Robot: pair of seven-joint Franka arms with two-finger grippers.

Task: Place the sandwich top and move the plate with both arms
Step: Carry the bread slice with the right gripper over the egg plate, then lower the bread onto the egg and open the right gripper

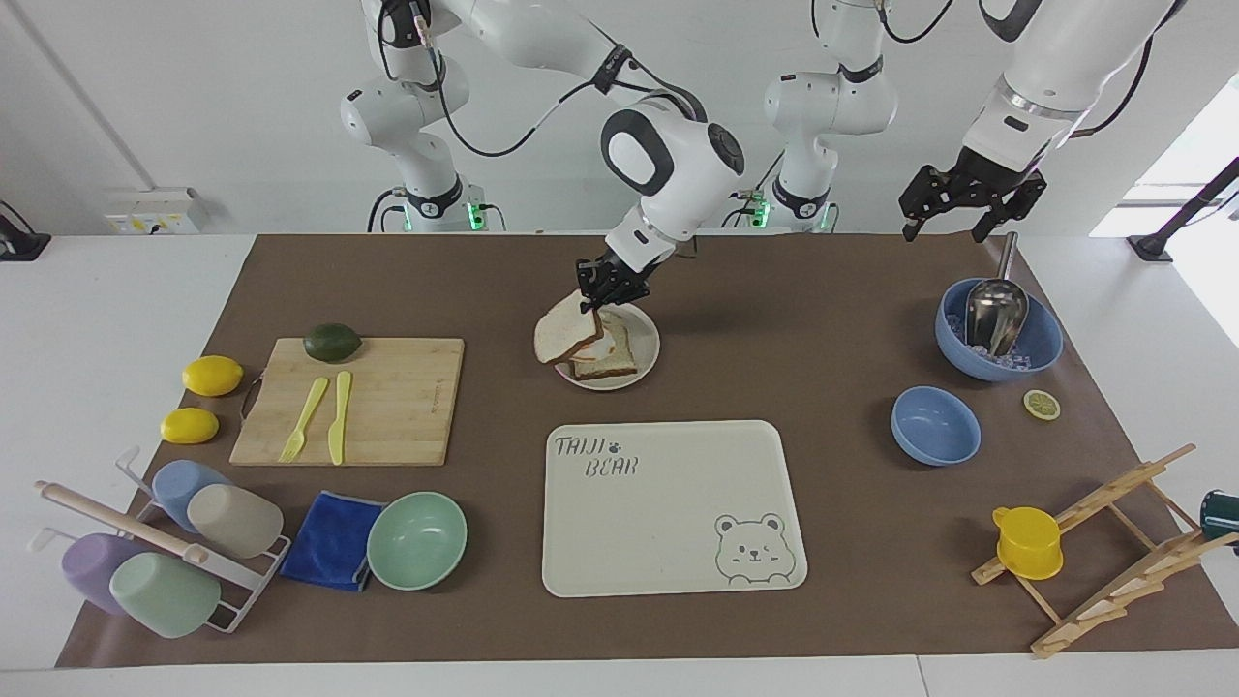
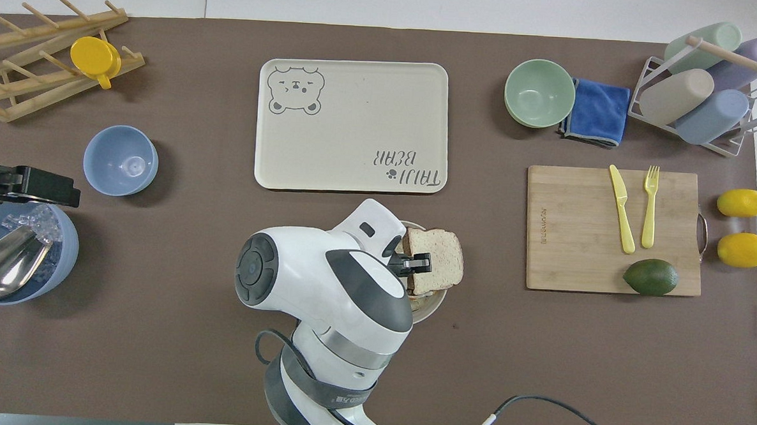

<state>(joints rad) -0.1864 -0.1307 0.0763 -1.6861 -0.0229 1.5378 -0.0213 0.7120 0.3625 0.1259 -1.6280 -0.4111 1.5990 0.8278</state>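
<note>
Facing view: the right pincer hangs over the plate, clamped on one edge of the sandwich top, which tilts down above the lower slice without resting on it. The placing step is in hand; next, I judge, the slice must be levelled, squared over the stack and lowered before the grip lets go. The plate sits between the cutting board and open brown mat, with the bear-print tray just beside it and farther from the robots. The left pincer waits, fingers spread wide and empty, above the ice bowl at its own end of the worktop; bare mat lies between it and the plate.
</note>
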